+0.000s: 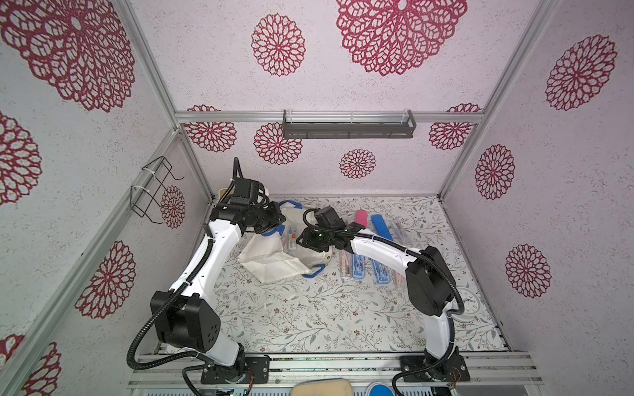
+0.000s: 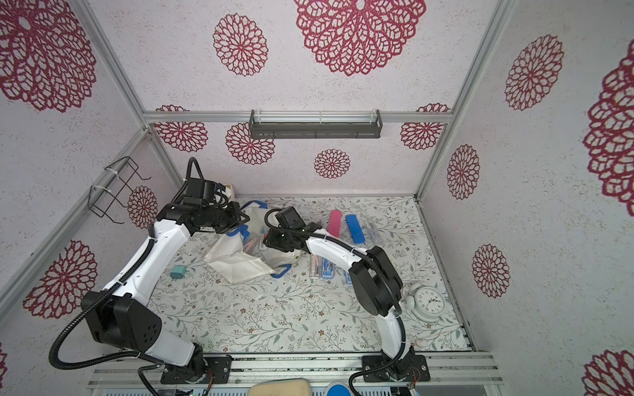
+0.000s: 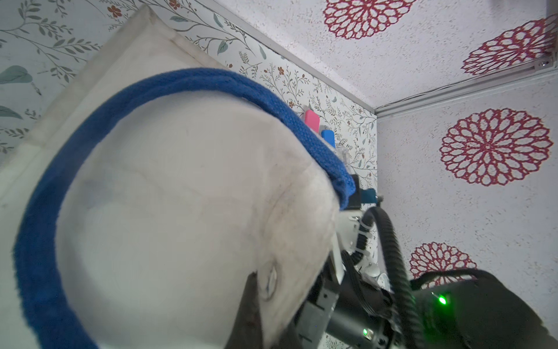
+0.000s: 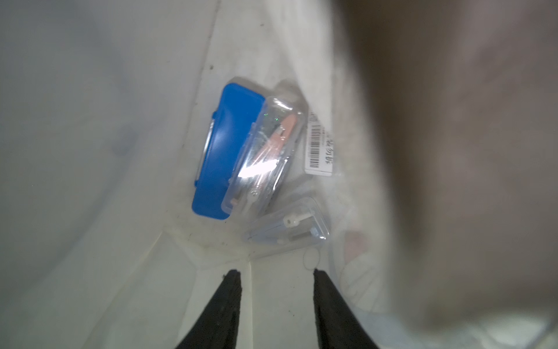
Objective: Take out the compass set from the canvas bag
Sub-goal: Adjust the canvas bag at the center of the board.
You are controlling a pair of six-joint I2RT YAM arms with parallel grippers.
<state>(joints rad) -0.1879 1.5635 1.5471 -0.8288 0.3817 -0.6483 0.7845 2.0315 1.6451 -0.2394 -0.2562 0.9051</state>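
Right claw [image 4: 275, 272] parted, left claw [image 1: 276, 221] pinching canvas bag [image 1: 274, 264], compass set [image 4: 262, 157] overlapping blue case [image 4: 223, 145]

Floral table [image 1: 291, 319] bears canvas bag [image 1: 271, 264], cases [image 1: 381, 226], white clock [image 2: 430, 301]

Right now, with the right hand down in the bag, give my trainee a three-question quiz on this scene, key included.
1. True or false: the right hand is shut on the blue case.
2. The canvas bag has handles coloured: A red, B blue, C green.
3. Which hand holds the canvas bag's cloth?
Key: 1 false, open, short of the blue case; 2 B; 3 the left hand.
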